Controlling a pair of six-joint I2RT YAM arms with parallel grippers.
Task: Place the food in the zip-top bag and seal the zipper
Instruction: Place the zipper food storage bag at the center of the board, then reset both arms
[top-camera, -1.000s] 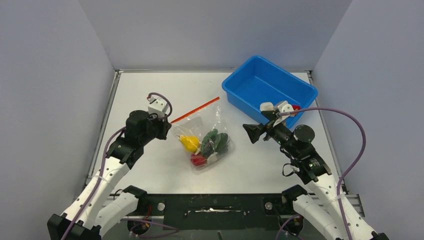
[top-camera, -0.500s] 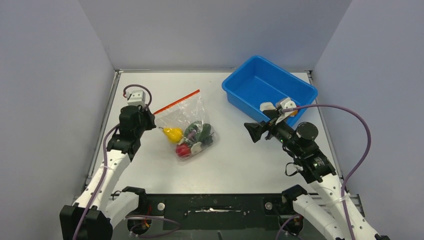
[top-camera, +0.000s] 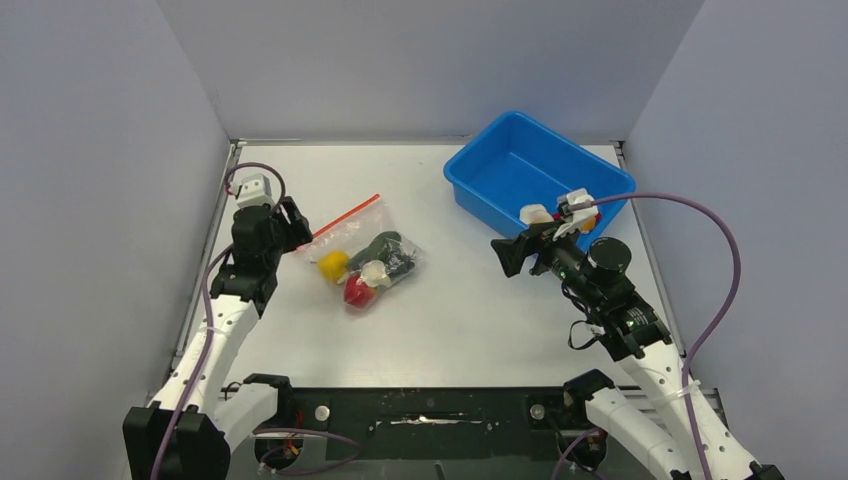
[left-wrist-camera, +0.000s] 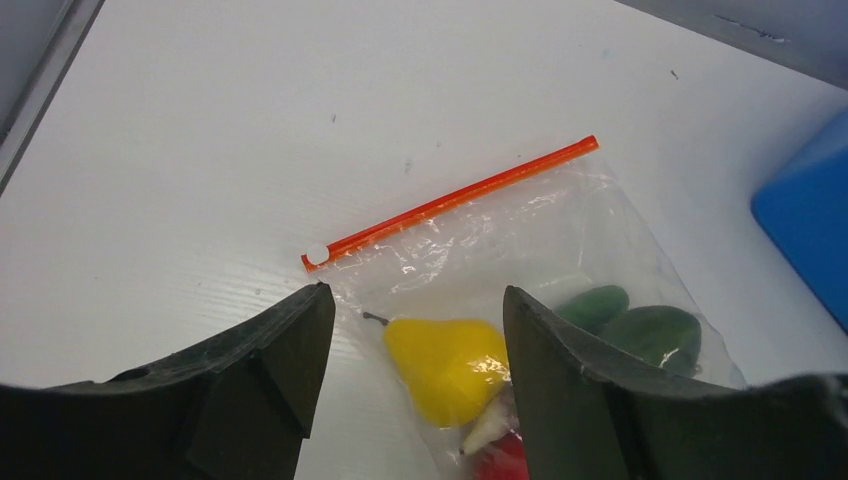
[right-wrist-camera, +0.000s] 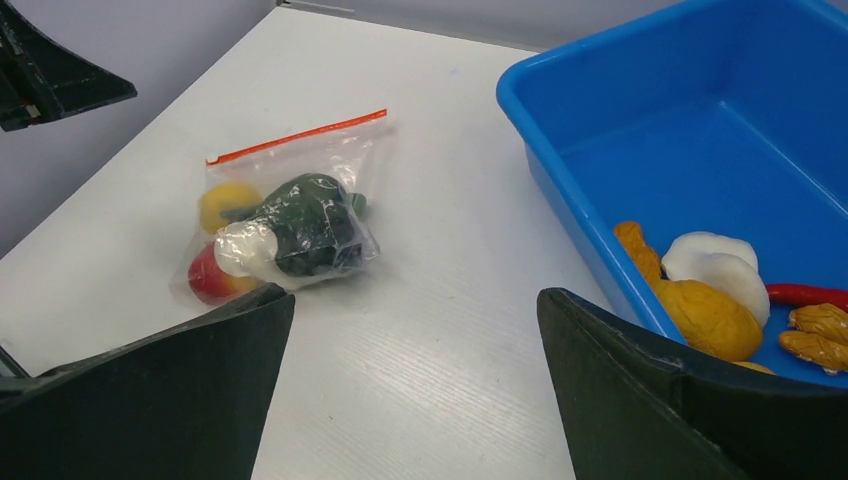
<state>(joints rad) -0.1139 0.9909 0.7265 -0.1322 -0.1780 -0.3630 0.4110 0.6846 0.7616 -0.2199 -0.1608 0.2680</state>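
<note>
The zip-top bag (top-camera: 365, 255) lies flat on the white table, left of centre. Inside it is food: a yellow pear (left-wrist-camera: 445, 365), a red piece (top-camera: 357, 292), dark green pieces (left-wrist-camera: 650, 330) and a white piece (right-wrist-camera: 240, 250). The red-orange zipper (left-wrist-camera: 450, 200) runs straight along the bag's far edge, with a small notch (left-wrist-camera: 317, 255) at its left end. My left gripper (left-wrist-camera: 415, 295) is open just off the bag's left corner, holding nothing. My right gripper (right-wrist-camera: 415, 295) is open over bare table, right of the bag and apart from it.
A blue tub (right-wrist-camera: 700, 150) stands at the back right, beside my right gripper (top-camera: 505, 255). It holds a tan drumstick-like piece (right-wrist-camera: 705, 315), white pieces (right-wrist-camera: 715, 265) and a red chili (right-wrist-camera: 810, 295). Grey walls close in the table on three sides.
My left gripper dragged the bag leftward and toward the back, then opened and let go of it. The right arm hardly moved and stayed open.
</note>
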